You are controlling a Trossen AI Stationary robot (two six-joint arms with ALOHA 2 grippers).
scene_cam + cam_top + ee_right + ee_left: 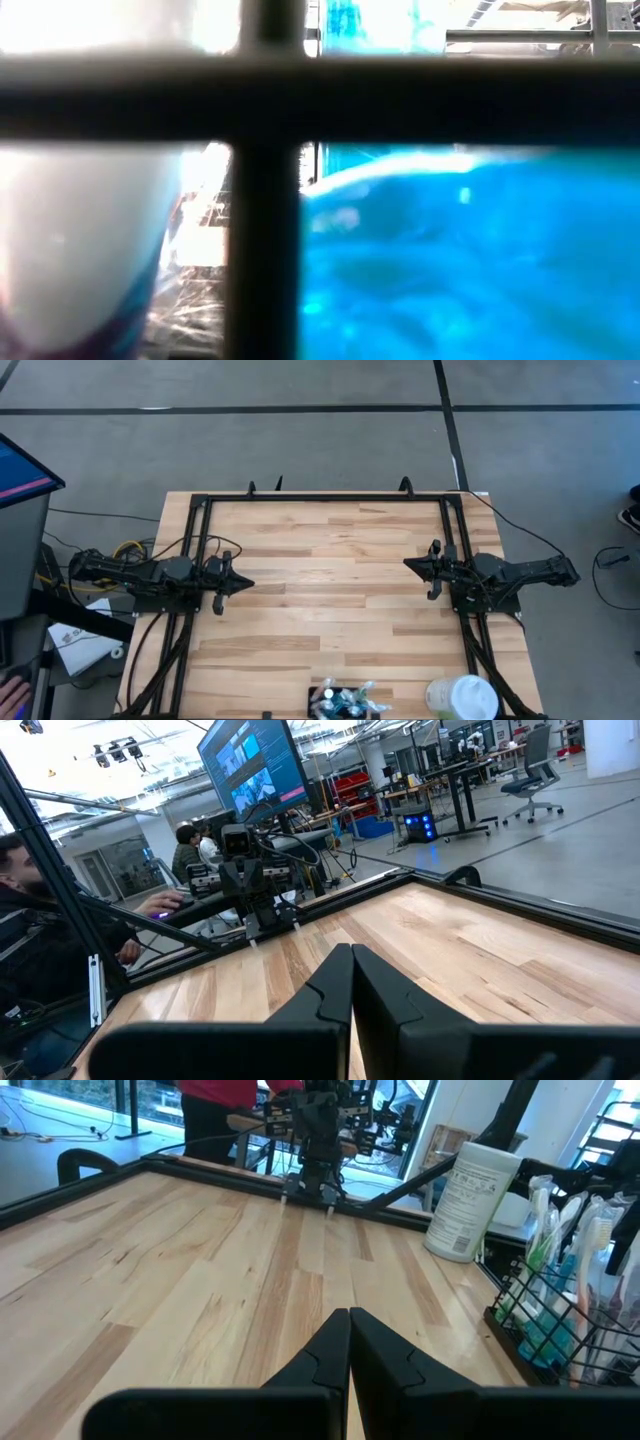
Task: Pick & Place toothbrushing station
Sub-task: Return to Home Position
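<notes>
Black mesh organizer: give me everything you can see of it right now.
The black wire-mesh organizer is a low rectangular basket with open grid walls rising from a dark base rim. It stands upright on the light wooden table, about midway along the table edge at the bottom of the high view, between the two arms' sides. Several toothbrushes stand in it, heads up. A white cylindrical labelled canister stands beside it; I cannot tell whether they touch.

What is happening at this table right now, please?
Nothing is being handled at this moment. The left claw and the right claw are both shut and empty, each at its own side of the table. The toothbrushes stand in the black mesh organizer at the table's edge, beside a white container.
</notes>
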